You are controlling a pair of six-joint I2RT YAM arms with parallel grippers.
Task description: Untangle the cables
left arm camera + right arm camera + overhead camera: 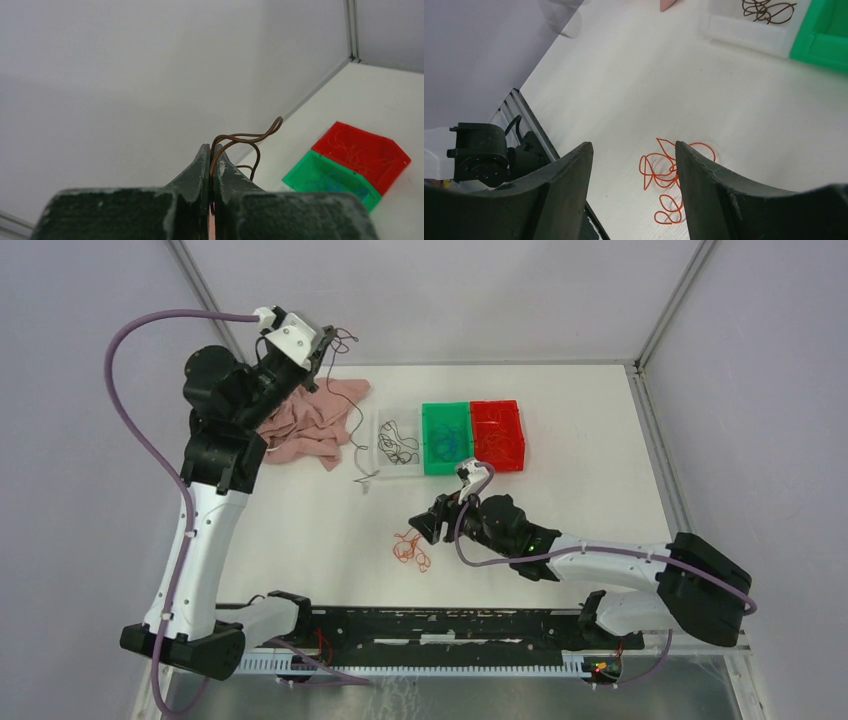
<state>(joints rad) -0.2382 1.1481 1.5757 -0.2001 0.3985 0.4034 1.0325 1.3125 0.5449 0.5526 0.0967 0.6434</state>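
My left pincer (328,340) (210,150) was raised at the far left, above the far edge of the table (300,530), its jaws pressed tight together on a dark brown wire (345,337) (240,136) that curled up and out from between the tips. Under that arm a crumpled pink cloth (310,420) lay on the far left of the table, and a thin dark strand (353,425) ran across it toward the near side; I could not tell whether it belonged to the wire I held. My right pincer (418,528) (633,147) hung low near the middle of the table with its jaws spread wide and nothing between them. A small tangle of orange-red wires (410,550) (664,172) lay flat on the table just beyond its tips, to the near left. Farther off stood three bins side by side, touching: a clear bin (378,445) on the left holding dark wires (400,440) (769,10), a green bin (446,471) (300,172) in the middle holding blue wires (447,440) (332,182), and a red bin (498,404) (395,170) on the right holding orange wires (500,440) (357,152).
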